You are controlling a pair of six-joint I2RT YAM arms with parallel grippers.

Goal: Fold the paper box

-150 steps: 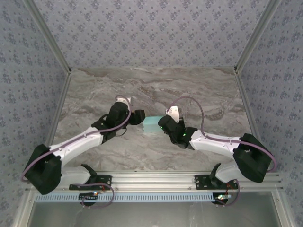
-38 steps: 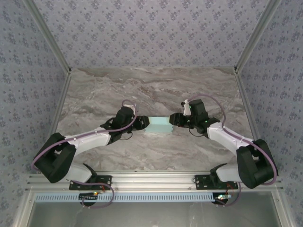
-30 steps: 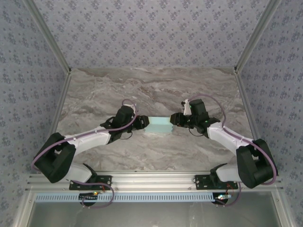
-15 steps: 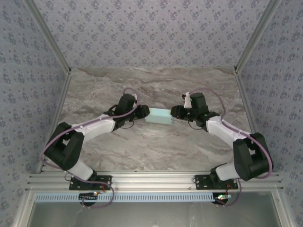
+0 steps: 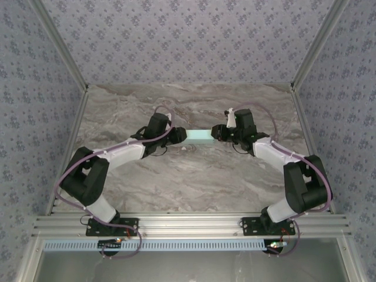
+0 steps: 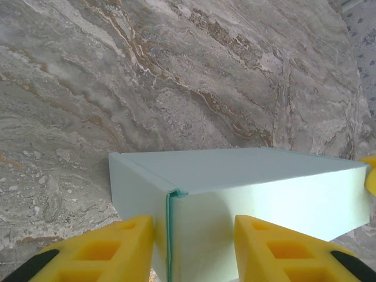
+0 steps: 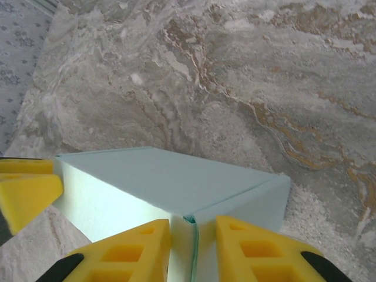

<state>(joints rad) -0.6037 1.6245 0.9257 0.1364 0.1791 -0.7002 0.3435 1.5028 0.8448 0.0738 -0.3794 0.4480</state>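
the small rectangular paper box (image 5: 199, 136) of light mint thin card is lying lengthwise between the two arms, on the grey-brown marble-patterned table (image 5: 194, 194), a little toward 12 o'clock from the table's middle. from above, the left gripper (image 5: 179, 136) is meeting the box at its 9 o'clock end and the right gripper (image 5: 216, 133) is meeting it at its 3 o'clock end, so both black arms are reaching inward and their purple cables (image 5: 265, 117) are arching over them. in the left wrist view the box (image 6: 247, 194) is looking closed, with a flat top and a darker green seam running upright at its near corner; the left gripper (image 6: 194, 247) is clamping this end, one yellow finger (image 6: 126, 247) pressing at 7 o'clock of the seam and the other at 5 o'clock. one yellow finger tip of the other gripper (image 6: 370, 173) is touching the far end at 3 o'clock. in the right wrist view the box (image 7: 170, 185) is showing the same kind of seam, and the right gripper (image 7: 192, 244) is grasping that end, its yellow fingers (image 7: 132, 249) sitting tight on both sides of the seam. a yellow finger of the left gripper (image 7: 23, 188) is appearing at 9 o'clock against the far end. i cannot tell if the box's underside is resting on the table or is raised just above it. blue-grey flowered walls (image 5: 188, 41) are standing around the table.
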